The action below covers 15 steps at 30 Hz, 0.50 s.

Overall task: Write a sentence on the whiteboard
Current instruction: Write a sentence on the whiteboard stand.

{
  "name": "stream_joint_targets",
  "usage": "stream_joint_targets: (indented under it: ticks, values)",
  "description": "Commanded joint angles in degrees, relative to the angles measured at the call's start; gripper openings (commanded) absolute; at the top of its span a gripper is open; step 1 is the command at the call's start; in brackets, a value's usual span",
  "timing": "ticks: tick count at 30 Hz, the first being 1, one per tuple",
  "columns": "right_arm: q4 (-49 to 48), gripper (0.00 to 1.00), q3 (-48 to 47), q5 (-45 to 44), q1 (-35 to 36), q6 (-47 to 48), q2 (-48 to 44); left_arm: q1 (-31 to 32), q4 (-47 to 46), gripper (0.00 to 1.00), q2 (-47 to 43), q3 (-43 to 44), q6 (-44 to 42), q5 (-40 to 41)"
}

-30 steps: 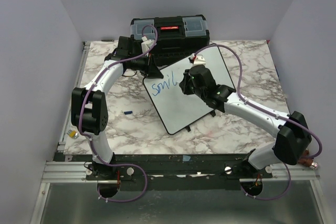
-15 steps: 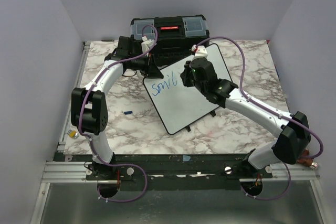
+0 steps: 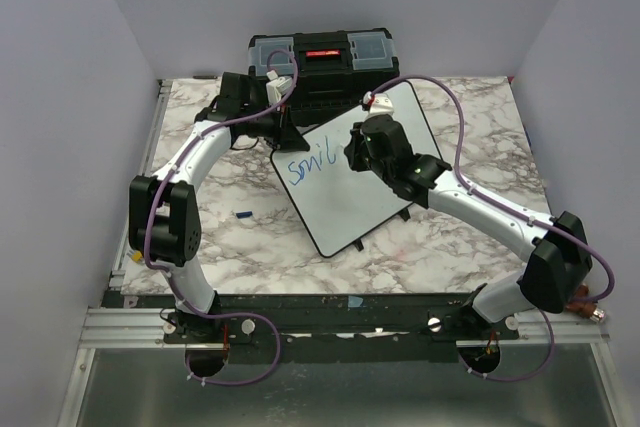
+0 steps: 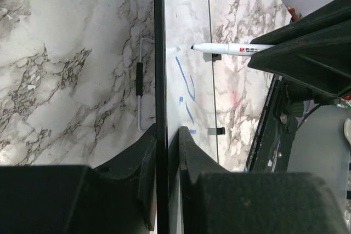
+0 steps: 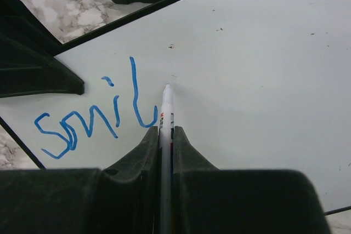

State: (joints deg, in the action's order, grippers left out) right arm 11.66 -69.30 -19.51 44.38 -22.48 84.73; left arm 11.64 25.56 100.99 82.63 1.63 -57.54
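Left jaws pinch the whiteboard (image 4: 186, 36) rim; right jaws grip a marker (image 5: 166, 108), its tip ahead, beside the sentence (image 5: 133, 86), "Smil".

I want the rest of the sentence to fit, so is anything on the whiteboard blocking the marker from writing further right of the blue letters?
Nothing visible does. The marker, between the fingers of the right gripper, points at bare whiteboard just right of the blue letters. The left gripper clamps the board's edge, off that path.
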Motion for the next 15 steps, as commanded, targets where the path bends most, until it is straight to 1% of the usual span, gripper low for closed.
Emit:
stream_joint_targets:
  ticks: [1, 3, 15]
  values:
    - [-0.32, 0.01, 1.09, 2.09, -0.26, -0.63, -0.17, 0.29, -5.43, 0.02, -1.60, -0.72, -6.24, 3.48]
    - [-0.64, 0.01, 1.09, 2.54, -0.26, -0.61, -0.25, 0.31, -5.50, 0.00, -1.60, -0.72, -6.29, 3.22]
    - [-1.42, 0.01, 1.40, 3.13, -0.35, -0.72, 0.95, 0.27, -3.50, 0.00, 0.69, 2.07, -5.24, 2.78]
